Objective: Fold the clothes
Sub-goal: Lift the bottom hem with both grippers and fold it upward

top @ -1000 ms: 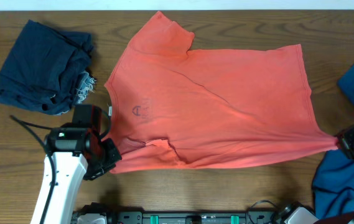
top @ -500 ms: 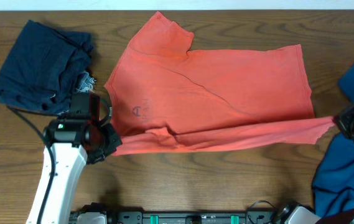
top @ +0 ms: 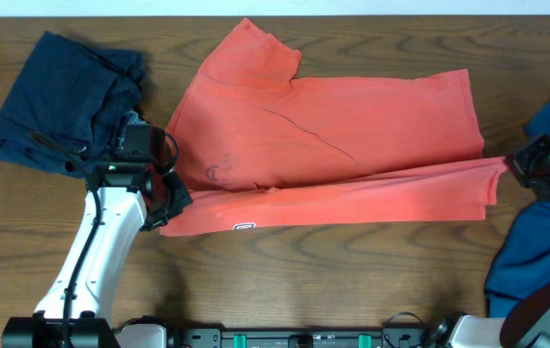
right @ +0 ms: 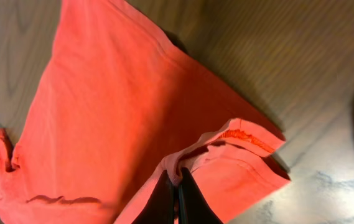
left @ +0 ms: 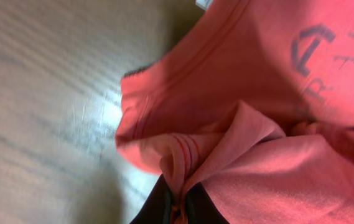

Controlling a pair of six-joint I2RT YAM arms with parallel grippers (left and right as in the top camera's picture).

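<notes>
**Coral-red T-shirt (top: 332, 126) pinched at both ends**

It lies on the wooden table (top: 352, 280). Seen from overhead, its long axis runs 9 to 3 o'clock, with the collar end toward 9, the hem toward 3 and one sleeve pointing to 12. My left gripper (top: 171, 215) is clenched on bunched cloth at its 8 o'clock corner. My right gripper (top: 518, 166) is clamped on the hem corner at 3 o'clock. The near edge lies doubled over along 6 o'clock.

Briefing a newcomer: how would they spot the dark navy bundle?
Find the coral-red T-shirt spread across the wooden table. The navy bundle lies crumpled past its collar end, at the overhead view's upper left. It is near-black, unlike the brighter blue cloth at the right edge.
</notes>
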